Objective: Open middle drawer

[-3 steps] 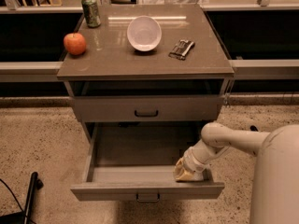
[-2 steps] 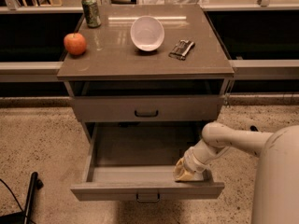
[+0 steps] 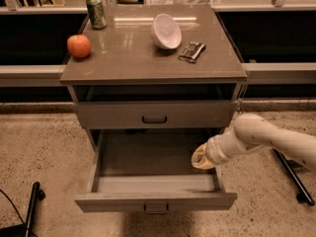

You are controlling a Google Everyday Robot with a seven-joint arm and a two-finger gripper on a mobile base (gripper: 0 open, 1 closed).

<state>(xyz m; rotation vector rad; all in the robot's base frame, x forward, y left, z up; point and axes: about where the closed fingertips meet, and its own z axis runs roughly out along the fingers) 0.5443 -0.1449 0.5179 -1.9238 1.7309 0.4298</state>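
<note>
Taupe-grey and low-fronted, the middle drawer [image 3: 113, 200] is standing pulled well out of the cabinet, showing its shallow tray, with its loop handle [image 3: 156, 209] facing forward. The drawer above [image 3: 113, 115] is sitting shut. The gripper [image 3: 199, 158] is hanging over the tray's right side, just beside the right wall. Its fingers are partly apart.

Compared with a second ago, the gripper is sitting higher and further back from the front right corner. The arm [image 3: 256, 135] is rising with it, while the drawer is staying out by the same amount. That is reading as a withdrawal rather than more pulling. The opening is looking done, and what is remaining is getting the arm out without catching the wall or nudging the drawer back in.

On the surface [image 3: 128, 65], the apple [image 3: 79, 46], can [image 3: 96, 12] and bowl [image 3: 166, 31] are resting apart from each other.
</note>
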